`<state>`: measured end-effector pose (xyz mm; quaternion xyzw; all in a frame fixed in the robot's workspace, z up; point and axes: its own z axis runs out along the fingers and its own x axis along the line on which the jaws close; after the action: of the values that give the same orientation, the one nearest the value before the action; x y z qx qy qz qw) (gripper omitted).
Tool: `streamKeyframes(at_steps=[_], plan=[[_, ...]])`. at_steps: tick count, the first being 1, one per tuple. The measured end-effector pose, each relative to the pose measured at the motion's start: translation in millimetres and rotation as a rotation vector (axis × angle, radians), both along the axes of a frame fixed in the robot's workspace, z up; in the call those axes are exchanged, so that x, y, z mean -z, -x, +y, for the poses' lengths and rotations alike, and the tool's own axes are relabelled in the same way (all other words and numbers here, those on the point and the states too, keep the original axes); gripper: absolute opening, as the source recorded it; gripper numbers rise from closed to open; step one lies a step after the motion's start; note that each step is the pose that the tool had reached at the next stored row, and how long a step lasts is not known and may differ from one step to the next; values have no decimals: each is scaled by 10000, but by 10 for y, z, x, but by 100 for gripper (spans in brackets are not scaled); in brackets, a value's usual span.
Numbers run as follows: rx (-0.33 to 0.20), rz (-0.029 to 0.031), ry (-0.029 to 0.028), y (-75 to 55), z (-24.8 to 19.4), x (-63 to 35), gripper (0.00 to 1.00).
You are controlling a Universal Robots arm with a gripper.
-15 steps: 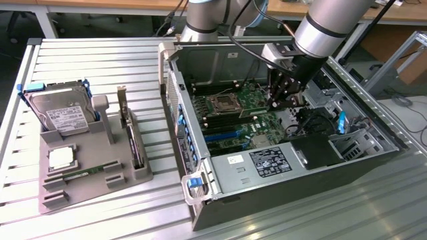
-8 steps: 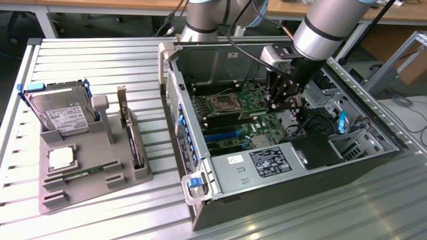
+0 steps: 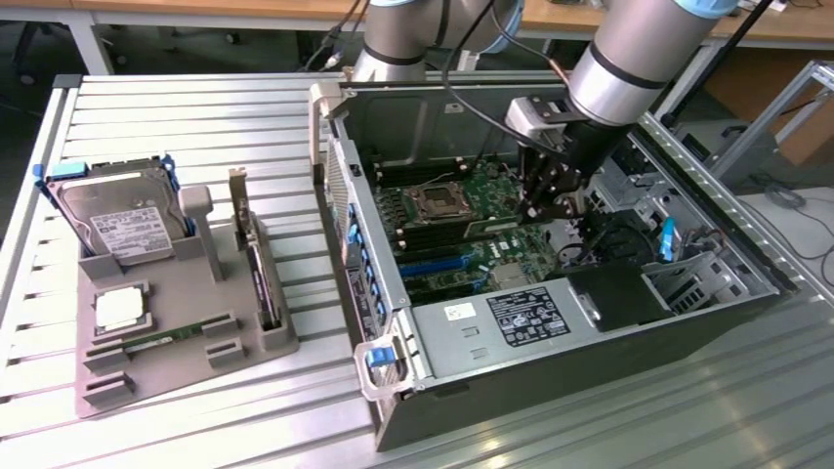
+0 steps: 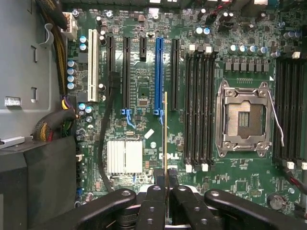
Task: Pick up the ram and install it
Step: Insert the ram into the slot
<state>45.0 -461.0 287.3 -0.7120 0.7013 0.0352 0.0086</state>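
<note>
The black, multi-fingered hand [image 4: 165, 179] is closed narrowly on the ram [image 4: 166, 134], a thin green circuit-board stick seen edge-on in the wrist view as a slim yellowish line running out from between the fingertips. Pinched by its flat faces and held on edge, the stick points its long edge down at the board, which is the attitude a slot would take it in.

It hangs above the green motherboard [image 4: 144, 86], apart from it, over the strip between the blue expansion slot [image 4: 159, 72] and the bank of black memory slots [image 4: 199, 105], so it is not yet lined up over those slots nor seated in one. Beyond the slots sits the open silver processor socket [image 4: 243, 120].

In the exterior view the hand [image 3: 554, 200] reaches down into the open black computer case [image 3: 587, 322], which lies on its side on the slatted metal bench [image 3: 170, 107] so the board faces up. Well apart, at the exterior view's left, a grey parts holder [image 3: 183, 342] carries a silver hard drive [image 3: 124, 220] and a square processor chip [image 3: 117, 309].
</note>
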Motion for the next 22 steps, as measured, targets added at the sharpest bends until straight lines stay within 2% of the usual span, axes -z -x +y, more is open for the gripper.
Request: streamKeyframes(at_steps=[22], plan=[[0, 0, 1, 0, 0, 232, 12]])
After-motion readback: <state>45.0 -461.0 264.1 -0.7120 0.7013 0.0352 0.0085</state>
